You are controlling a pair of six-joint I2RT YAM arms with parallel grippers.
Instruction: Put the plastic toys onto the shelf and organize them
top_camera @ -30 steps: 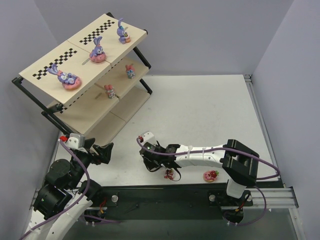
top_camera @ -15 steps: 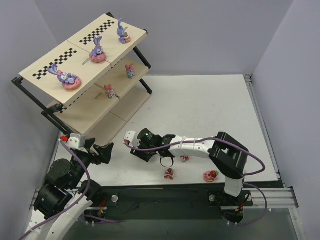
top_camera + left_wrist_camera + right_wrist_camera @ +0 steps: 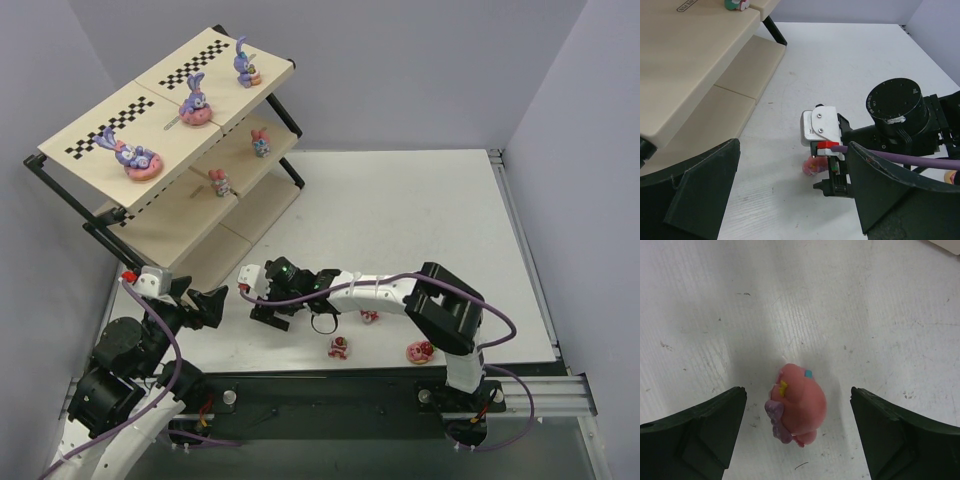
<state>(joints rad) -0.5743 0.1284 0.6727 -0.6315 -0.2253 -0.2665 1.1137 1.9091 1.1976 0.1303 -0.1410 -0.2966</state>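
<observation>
Pink toy (image 3: 799, 402) lying on the table (image 3: 865, 300), long axis near-to-far in the wrist view, purple bow at its lower-left; right gripper (image 3: 797, 395) jaws apart, astride it, not touching; left gripper (image 3: 792, 145) jaws apart; right arm now further left than a second ago, nearer the shelf (image 3: 170, 130).

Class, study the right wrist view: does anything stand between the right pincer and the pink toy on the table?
Nothing visible does. The pink toy lies on the table, directly between the open fingers of the right pincer, with a clear gap on each side.
</observation>
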